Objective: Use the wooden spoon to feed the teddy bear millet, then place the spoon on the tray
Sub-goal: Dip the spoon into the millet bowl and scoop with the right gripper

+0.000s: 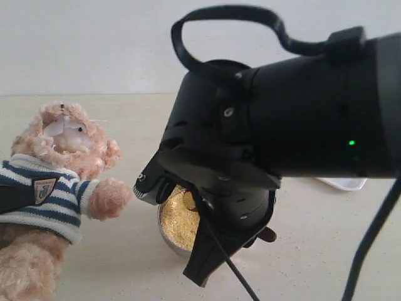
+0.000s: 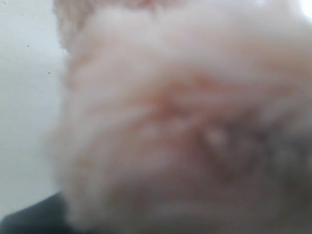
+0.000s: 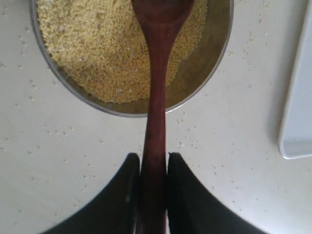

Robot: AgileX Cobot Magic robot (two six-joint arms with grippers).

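Wrist pitched steeply down, your right arm fills the near side of the exterior view, and its gripper [image 3: 153, 162] is pinched nearly shut on the slim handle of the wooden spoon [image 3: 157, 73]. The spoon's oval end reaches over the millet [image 3: 97, 48] in the steel bowl [image 3: 210, 53]. Beside the bowl sits the teddy bear [image 1: 56, 163], its crest badge [image 1: 44, 188] too small to read and its fur blurring your left wrist view, so you cannot tell that gripper's state. The tray [image 3: 298, 97] lies apart, beyond the arm.
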